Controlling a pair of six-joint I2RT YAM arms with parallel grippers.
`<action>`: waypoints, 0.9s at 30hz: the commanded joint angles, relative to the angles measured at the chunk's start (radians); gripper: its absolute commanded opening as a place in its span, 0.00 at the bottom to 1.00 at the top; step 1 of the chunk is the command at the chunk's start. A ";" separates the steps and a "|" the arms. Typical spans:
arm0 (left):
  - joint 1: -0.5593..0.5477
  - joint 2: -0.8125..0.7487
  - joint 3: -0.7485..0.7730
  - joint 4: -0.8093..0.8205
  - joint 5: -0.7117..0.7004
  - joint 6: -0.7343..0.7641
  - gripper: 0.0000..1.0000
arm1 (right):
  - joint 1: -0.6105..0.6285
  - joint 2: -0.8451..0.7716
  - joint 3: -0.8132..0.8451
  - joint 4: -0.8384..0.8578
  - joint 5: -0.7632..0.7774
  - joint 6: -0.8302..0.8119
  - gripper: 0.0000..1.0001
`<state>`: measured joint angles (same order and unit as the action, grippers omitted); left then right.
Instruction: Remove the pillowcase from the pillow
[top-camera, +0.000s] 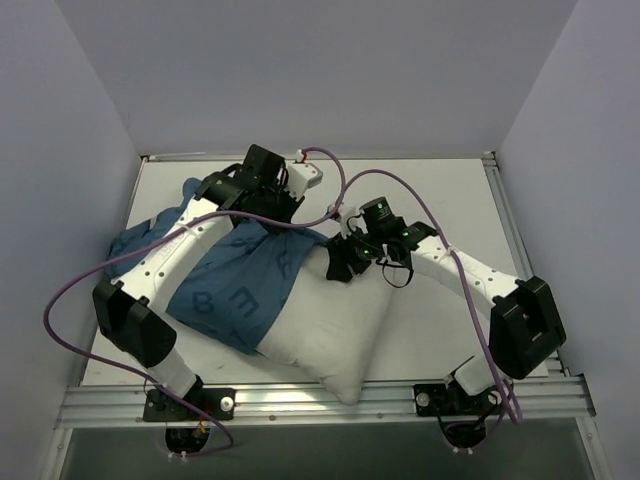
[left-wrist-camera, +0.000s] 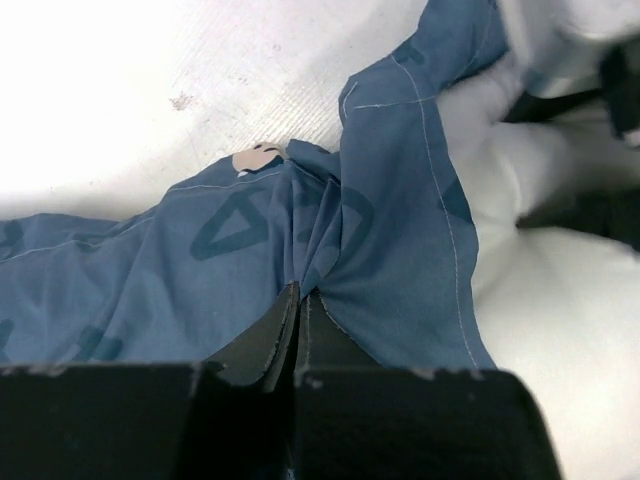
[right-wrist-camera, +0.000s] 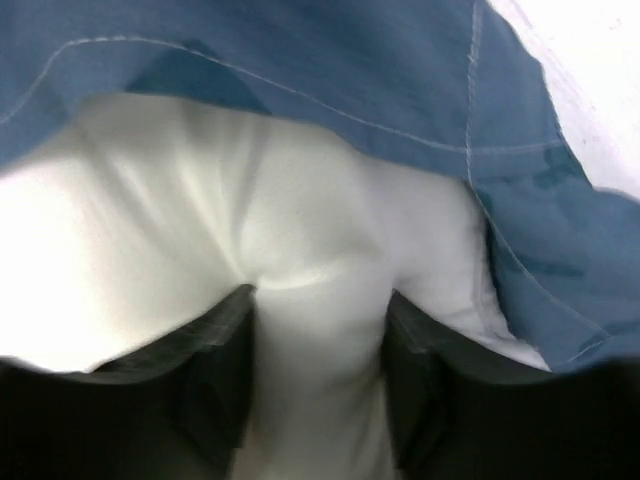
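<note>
The blue pillowcase (top-camera: 240, 285) with darker letters covers the left part of the white pillow (top-camera: 335, 325), whose right half lies bare on the table. My left gripper (top-camera: 278, 215) is shut on a bunched fold of the pillowcase (left-wrist-camera: 330, 230) at its far open hem. My right gripper (top-camera: 345, 262) is closing on a pinch of the pillow (right-wrist-camera: 310, 250) at its far edge, just beside the pillowcase hem (right-wrist-camera: 520, 190). The pillow's tag is out of view.
The white table (top-camera: 440, 200) is bounded by grey walls at the back and sides and a metal rail (top-camera: 330, 400) at the near edge. Purple cables (top-camera: 340, 175) loop over both arms. The pillowcase's loose end (top-camera: 145, 235) trails to the left.
</note>
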<state>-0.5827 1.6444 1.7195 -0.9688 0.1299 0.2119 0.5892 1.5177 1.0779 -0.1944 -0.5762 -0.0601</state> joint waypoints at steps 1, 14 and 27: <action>0.046 -0.003 0.092 0.110 -0.059 -0.028 0.02 | 0.006 -0.011 -0.047 -0.071 0.124 0.011 0.41; 0.225 0.066 -0.049 0.258 -0.213 0.119 0.02 | -0.098 -0.298 -0.062 -0.174 0.265 0.206 0.00; 0.543 0.108 0.037 0.279 -0.176 0.222 0.02 | -0.376 -0.254 -0.064 -0.201 0.208 0.203 0.00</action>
<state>-0.1829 1.7702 1.6745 -0.7574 0.1806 0.3218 0.2756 1.2640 1.0183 -0.2470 -0.4900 0.1795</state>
